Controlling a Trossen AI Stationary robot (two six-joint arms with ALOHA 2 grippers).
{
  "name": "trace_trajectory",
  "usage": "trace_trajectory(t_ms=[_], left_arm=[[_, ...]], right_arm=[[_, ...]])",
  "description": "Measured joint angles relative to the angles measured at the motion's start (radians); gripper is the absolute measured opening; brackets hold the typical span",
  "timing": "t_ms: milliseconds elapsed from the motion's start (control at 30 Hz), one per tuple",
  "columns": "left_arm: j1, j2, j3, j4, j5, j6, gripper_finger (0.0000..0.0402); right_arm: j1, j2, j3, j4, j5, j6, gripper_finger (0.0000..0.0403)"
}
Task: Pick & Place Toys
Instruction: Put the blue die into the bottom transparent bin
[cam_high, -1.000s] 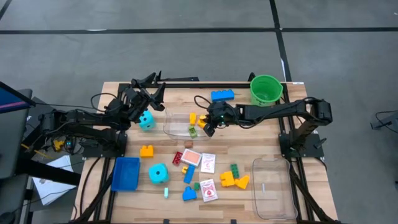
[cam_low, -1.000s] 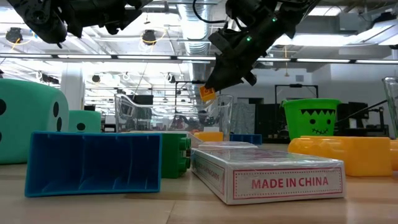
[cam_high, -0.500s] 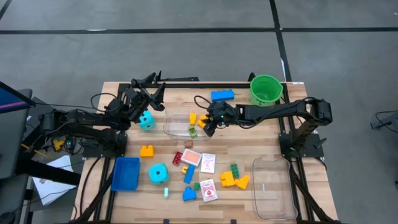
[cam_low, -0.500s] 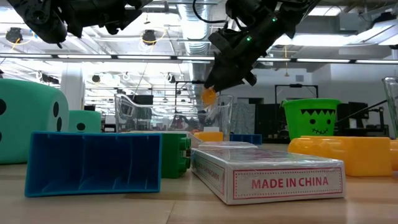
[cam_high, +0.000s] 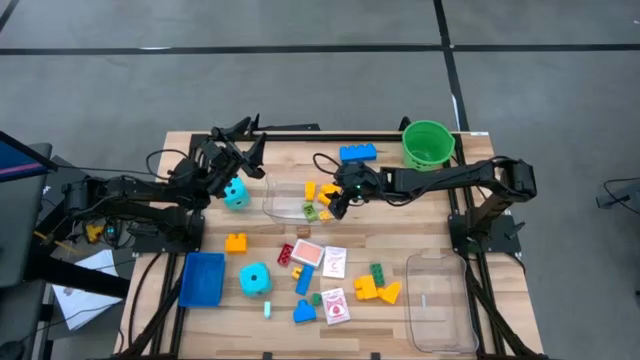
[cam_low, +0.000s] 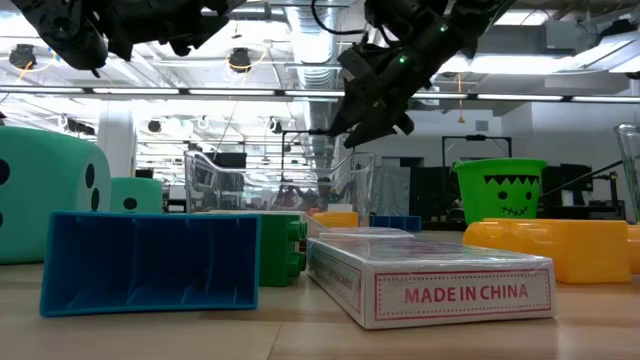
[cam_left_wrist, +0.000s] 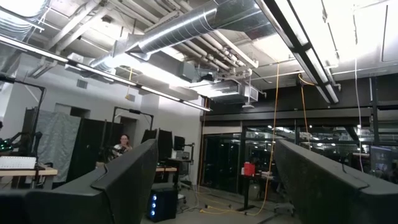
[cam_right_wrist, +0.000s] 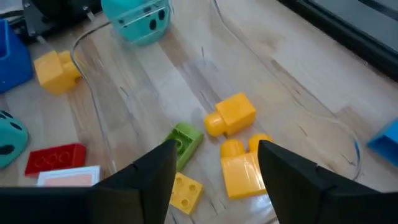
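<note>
The clear tub (cam_right_wrist: 292, 93) at the table's middle holds four small bricks: three yellow bricks (cam_right_wrist: 239, 171) and a green brick (cam_right_wrist: 185, 140). The right gripper (cam_right_wrist: 214, 171) hovers above them, fingers spread, empty. The left gripper (cam_high: 243, 150) waits wide open beside a teal die (cam_high: 236, 194).

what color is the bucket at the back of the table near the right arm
Green, with a black face printed on its side; the bucket shows best in the low view.

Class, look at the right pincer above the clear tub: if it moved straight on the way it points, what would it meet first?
Most likely the yellow bricks lying in the clear tub, directly ahead of the open right pincer; exact depth is unclear.
</note>
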Motion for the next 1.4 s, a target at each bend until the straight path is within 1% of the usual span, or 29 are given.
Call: trace_trajectory(t_ms=[67, 133, 200, 300, 500, 667, 900, 967, 1100, 1267, 1333, 1400], left_arm=[[0.000, 0.000, 0.000, -0.001, 0.000, 0.000, 0.0315], [0.000, 0.000, 0.000, -0.006, 0.000, 0.000, 0.0315], [0.000, 0.000, 0.000, -0.008, 0.000, 0.000, 0.0315], [0.000, 0.000, 0.000, -0.009, 0.000, 0.000, 0.0315], [0.000, 0.000, 0.000, -0.009, 0.000, 0.000, 0.0315], [0.000, 0.000, 0.000, -0.009, 0.000, 0.000, 0.0315], [0.000, 0.000, 0.000, -0.008, 0.000, -0.002, 0.0315], [0.000, 0.000, 0.000, -0.010, 0.000, -0.002, 0.0315], [0.000, 0.000, 0.000, -0.015, 0.000, -0.002, 0.0315], [0.000, 0.000, 0.000, -0.017, 0.000, -0.002, 0.0315], [0.000, 0.000, 0.000, -0.021, 0.000, -0.003, 0.0315], [0.000, 0.000, 0.000, -0.024, 0.000, -0.003, 0.0315]], right_arm=[[0.002, -0.020, -0.002, -0.046, 0.000, 0.010, 0.0210], [0.011, -0.027, 0.002, -0.053, 0.000, 0.032, 0.0204], [0.017, -0.039, -0.003, -0.117, 0.000, 0.054, 0.0199], [0.038, -0.043, 0.000, -0.141, 0.000, 0.082, 0.0193], [0.093, -0.044, -0.001, -0.263, 0.007, 0.147, 0.0184], [0.144, -0.044, -0.001, -0.315, 0.105, 0.188, 0.0180], [0.185, -0.074, -0.003, -0.271, 0.230, 0.167, 0.0178], [0.184, -0.078, 0.002, -0.239, 0.236, 0.157, 0.0178], [0.185, -0.085, -0.002, -0.289, 0.235, 0.158, 0.0178], [0.219, -0.085, -0.001, -0.371, 0.241, 0.215, 0.0178], [0.245, -0.085, -0.001, -0.406, 0.274, 0.251, 0.0178], [0.274, -0.085, -0.001, -0.451, 0.334, 0.294, 0.0178]])
